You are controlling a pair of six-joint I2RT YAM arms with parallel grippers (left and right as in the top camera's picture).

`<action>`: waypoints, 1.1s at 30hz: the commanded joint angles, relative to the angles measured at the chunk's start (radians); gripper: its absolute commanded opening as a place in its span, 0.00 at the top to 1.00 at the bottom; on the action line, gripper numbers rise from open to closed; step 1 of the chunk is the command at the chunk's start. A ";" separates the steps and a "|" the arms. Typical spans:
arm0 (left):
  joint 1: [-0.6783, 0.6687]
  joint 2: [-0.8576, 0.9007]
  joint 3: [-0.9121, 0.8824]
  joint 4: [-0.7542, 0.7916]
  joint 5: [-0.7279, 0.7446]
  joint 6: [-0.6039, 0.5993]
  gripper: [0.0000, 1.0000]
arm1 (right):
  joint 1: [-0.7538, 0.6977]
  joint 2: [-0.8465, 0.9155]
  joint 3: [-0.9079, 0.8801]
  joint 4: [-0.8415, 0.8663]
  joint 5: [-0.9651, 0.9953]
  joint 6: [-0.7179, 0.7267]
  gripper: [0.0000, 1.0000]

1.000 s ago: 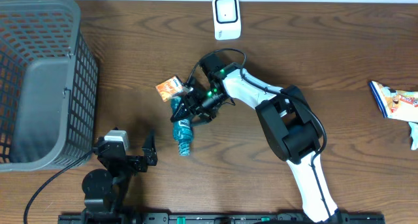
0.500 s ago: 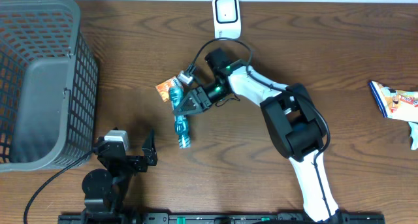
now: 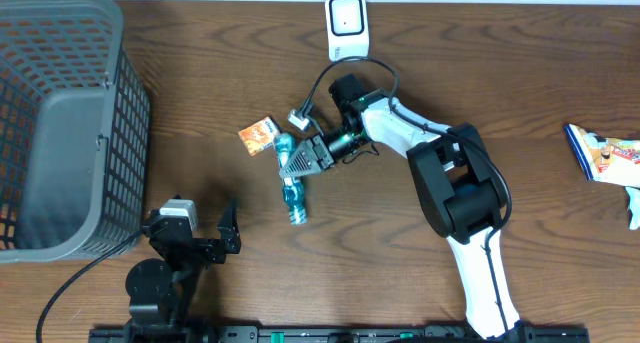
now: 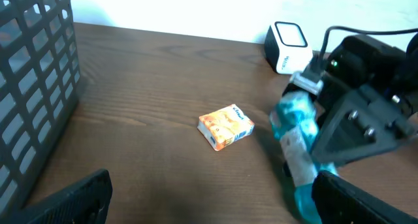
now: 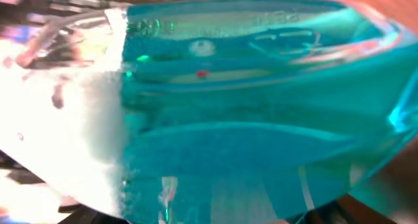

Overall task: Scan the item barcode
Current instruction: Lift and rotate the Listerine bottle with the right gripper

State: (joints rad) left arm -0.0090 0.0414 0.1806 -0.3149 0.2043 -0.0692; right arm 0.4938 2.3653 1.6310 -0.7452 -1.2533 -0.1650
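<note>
A teal plastic bottle (image 3: 292, 188) with a white label hangs just above the table in the overhead view, neck toward the front. My right gripper (image 3: 297, 164) is shut on its back half. In the right wrist view the bottle (image 5: 248, 106) fills the whole frame. The white barcode scanner (image 3: 347, 26) stands at the table's back edge, a short way behind the gripper. A small orange box (image 3: 259, 135) lies just left of the bottle. My left gripper (image 3: 215, 241) rests open at the front left with nothing in it; its wrist view shows the bottle (image 4: 297, 142) to its right.
A grey mesh basket (image 3: 60, 133) takes up the left side of the table. Printed packets (image 3: 603, 153) lie at the far right edge. The right arm (image 3: 450, 183) stretches from the front right toward the bottle.
My right gripper has moved right and toward the back with the bottle. The bottle has swung away from the orange box. The left arm has not moved.
</note>
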 commanded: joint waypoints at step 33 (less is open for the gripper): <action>-0.003 -0.004 0.012 0.001 0.005 0.020 0.02 | -0.031 -0.007 -0.005 -0.111 0.619 0.203 0.28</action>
State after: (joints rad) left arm -0.0090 0.0414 0.1806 -0.3145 0.2043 -0.0692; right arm 0.4900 2.3154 1.6444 -0.8474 -0.8791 -0.0124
